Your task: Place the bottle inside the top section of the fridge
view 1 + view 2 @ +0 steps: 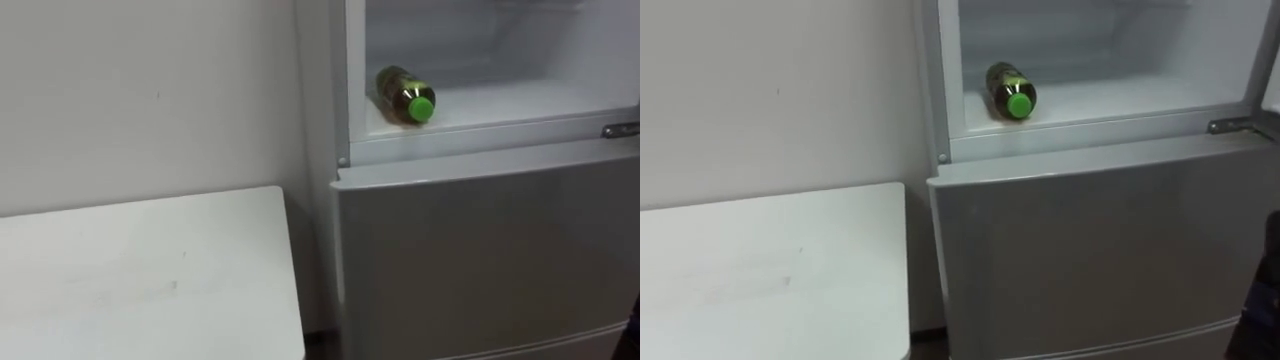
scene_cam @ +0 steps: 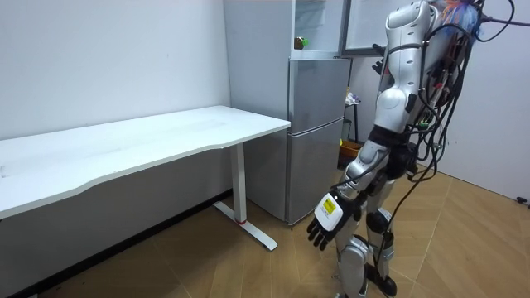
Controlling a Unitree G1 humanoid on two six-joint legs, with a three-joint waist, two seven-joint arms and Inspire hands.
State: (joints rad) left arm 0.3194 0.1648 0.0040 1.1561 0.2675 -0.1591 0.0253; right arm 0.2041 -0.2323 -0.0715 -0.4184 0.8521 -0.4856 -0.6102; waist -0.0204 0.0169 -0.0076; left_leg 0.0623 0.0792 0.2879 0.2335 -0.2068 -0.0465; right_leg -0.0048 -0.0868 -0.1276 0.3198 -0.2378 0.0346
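A dark bottle with a green cap (image 1: 405,95) lies on its side on the floor of the upper fridge compartment (image 1: 520,100), near its left wall, with the cap pointing out towards me. In the room view the bottle (image 2: 302,41) shows as a small green spot in the open compartment. I stand in front of the fridge (image 2: 315,141). My left hand (image 2: 325,223) hangs low at my side with relaxed fingers and holds nothing, well below and away from the bottle.
The lower fridge door (image 1: 480,250) is closed. The upper door (image 2: 364,25) stands swung open beside my torso, and its hinge (image 1: 620,130) shows at the compartment's right corner. A white table (image 1: 140,270) stands against the wall, left of the fridge.
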